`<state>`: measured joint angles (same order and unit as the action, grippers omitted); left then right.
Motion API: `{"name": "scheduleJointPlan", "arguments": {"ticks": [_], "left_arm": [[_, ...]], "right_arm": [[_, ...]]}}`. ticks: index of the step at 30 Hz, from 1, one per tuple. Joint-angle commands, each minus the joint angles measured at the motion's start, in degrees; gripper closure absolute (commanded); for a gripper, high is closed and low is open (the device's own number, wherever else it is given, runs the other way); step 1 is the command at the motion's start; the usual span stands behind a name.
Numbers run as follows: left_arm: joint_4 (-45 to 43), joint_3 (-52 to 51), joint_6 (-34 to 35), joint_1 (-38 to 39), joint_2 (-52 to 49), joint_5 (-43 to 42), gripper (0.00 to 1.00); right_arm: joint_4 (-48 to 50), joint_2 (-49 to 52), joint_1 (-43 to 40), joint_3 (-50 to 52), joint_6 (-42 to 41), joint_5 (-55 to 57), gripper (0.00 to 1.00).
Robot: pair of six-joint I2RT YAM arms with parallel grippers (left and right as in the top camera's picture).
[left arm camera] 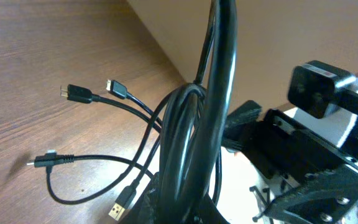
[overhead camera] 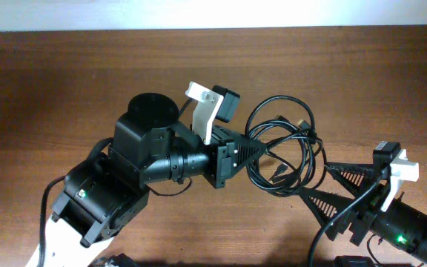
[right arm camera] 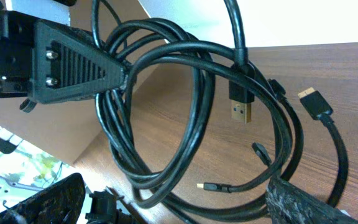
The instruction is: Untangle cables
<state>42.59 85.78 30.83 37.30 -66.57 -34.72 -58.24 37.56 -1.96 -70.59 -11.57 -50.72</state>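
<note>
The cables (overhead camera: 284,144) are a tangle of thin black loops held up off the wooden table. My left gripper (overhead camera: 258,150) is shut on the bundle at its left side. In the left wrist view the bundle (left arm camera: 219,81) rises out of the jaws (left arm camera: 185,213), and several plug ends hang free, one a gold USB plug (left arm camera: 122,208). My right gripper (overhead camera: 315,182) is open at the lower right edge of the loops. In the right wrist view its fingers (right arm camera: 173,208) spread wide with the loops (right arm camera: 166,124) hanging in front, the lowest strand touching the right finger.
The left arm's finger (right arm camera: 73,62) shows in the right wrist view, pinching the loops at upper left. The right arm (left arm camera: 309,168) fills the right side of the left wrist view. The table's far edge (overhead camera: 213,30) meets a white wall.
</note>
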Motion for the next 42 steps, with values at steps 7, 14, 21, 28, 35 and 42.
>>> {"name": "scheduleJointPlan", "arguments": {"ticks": [7, 14, 21, 28, 35, 42], "left_arm": [[-5.95, 1.33, -6.32, 5.22, -1.11, -4.52, 1.00], [-8.35, 1.33, -6.32, 6.84, -3.98, -4.52, 1.00], [-7.28, 1.33, -6.32, 6.80, -3.98, -4.52, 0.27], [-3.65, 1.33, -6.27, 6.80, -3.87, -3.87, 0.08], [0.92, 1.33, 3.32, 6.80, -3.82, 0.61, 0.01], [-7.06, 1.33, 10.14, 6.82, -3.82, -8.61, 0.00]], "right_arm": [[2.62, -0.24, -0.31, -0.24, 0.55, -2.60, 0.12], [2.58, -0.24, -0.31, -0.24, 0.57, -2.64, 0.96], [2.60, -0.20, -0.31, -0.24, 0.52, 1.57, 0.96], [2.60, -0.20, -0.31, -0.24, -1.49, 10.80, 0.96], [10.86, -0.20, -0.31, -0.24, -12.70, 15.06, 0.96], [15.67, -0.20, -0.31, -0.24, -13.42, 15.63, 0.96]]}}
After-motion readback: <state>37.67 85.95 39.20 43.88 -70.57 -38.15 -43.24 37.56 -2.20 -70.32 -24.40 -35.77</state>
